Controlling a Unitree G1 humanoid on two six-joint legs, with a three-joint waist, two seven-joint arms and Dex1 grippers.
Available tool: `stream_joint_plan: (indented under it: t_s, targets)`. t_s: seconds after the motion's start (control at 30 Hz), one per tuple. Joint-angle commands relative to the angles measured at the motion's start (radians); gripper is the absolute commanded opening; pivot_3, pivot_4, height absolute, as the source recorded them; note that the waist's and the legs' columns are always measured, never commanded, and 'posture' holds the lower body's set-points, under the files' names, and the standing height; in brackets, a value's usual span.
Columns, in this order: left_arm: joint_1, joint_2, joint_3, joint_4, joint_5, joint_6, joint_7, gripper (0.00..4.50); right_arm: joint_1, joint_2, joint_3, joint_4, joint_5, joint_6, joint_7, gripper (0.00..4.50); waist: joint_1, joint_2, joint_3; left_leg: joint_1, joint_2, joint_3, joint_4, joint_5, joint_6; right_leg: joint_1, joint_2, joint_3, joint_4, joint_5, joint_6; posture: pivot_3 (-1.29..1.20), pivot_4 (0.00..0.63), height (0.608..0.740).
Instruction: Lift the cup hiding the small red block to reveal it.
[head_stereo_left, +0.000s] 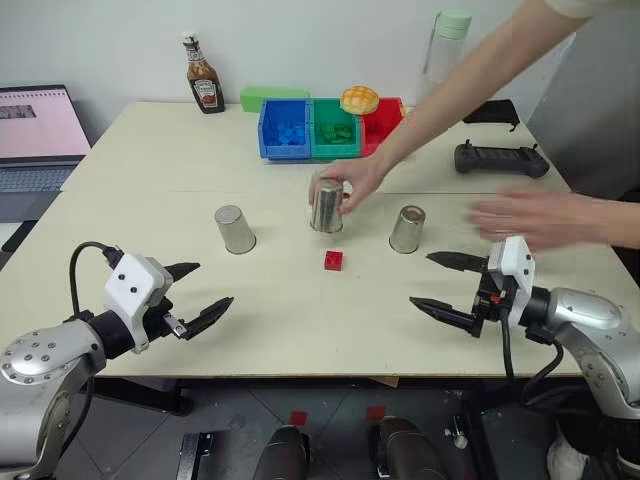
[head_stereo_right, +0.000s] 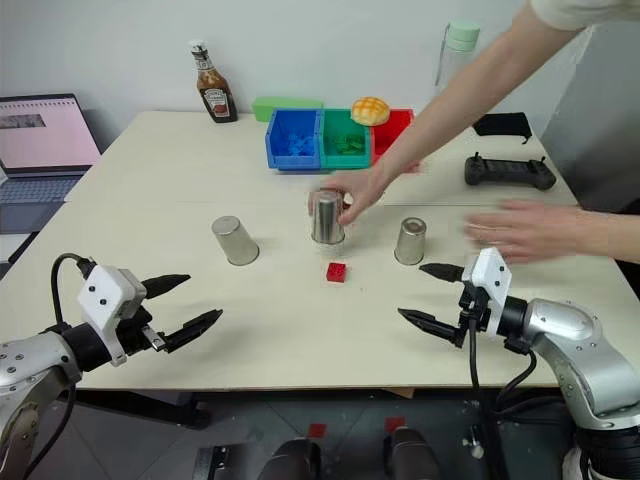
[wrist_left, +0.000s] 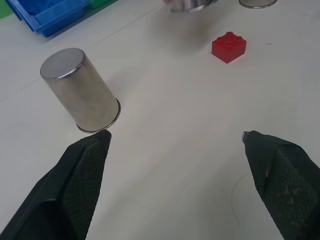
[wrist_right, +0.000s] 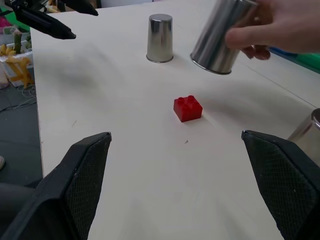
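Both arms reach forward, left pincer (head_stereo_left: 196, 293) and right pincer (head_stereo_left: 443, 283) spread wide, holding nothing.

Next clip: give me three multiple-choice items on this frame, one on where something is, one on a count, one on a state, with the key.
1. Where is the red block?
A. In the open on the table, in front of the middle cup
B. In the blue bin
C. Between the left gripper's jaws

2. How many steel cups are in view?
A. Two
B. Three
C. Four

3. What is the state of the middle cup?
A. Lying on its side
B. Standing untouched
C. Held in a person's hand, its rim off the table

Key: 1 A, the block lies bare on the tabletop just robot-side of the held cup. 2 B, the left cup, the middle one and the right cup. 3 C, the right wrist view shows the fingers around it and its rim raised and tilted.
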Motion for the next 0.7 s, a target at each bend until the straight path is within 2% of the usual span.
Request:
stream_joint_plan:
  t_s: [0.03, 0.7]
  targets:
    - [-0.015, 0.021, 0.010, -0.015, 0.001, -0.003, -0.003, 4.50, -0.004, -0.005, -0.008, -0.030, 0.001, -0.023, 0.006, 4.45, 0.000, 0.000, 0.000, 0.000, 0.000, 0.000, 0.000, 0.000, 0.000, 0.000, 0.000, 0.000, 0.000, 0.000, 0.000, 0.00, 0.150, 0.740]
    - [-0.028, 0.039, 0.006, -0.004, -0.004, -0.001, -0.012, 4.50, -0.003, 0.003, 0.001, -0.030, -0.012, -0.030, 0.002, 4.45, 0.000, 0.000, 0.000, 0.000, 0.000, 0.000, 0.000, 0.000, 0.000, 0.000, 0.000, 0.000, 0.000, 0.000, 0.000, 0.00, 0.150, 0.740]
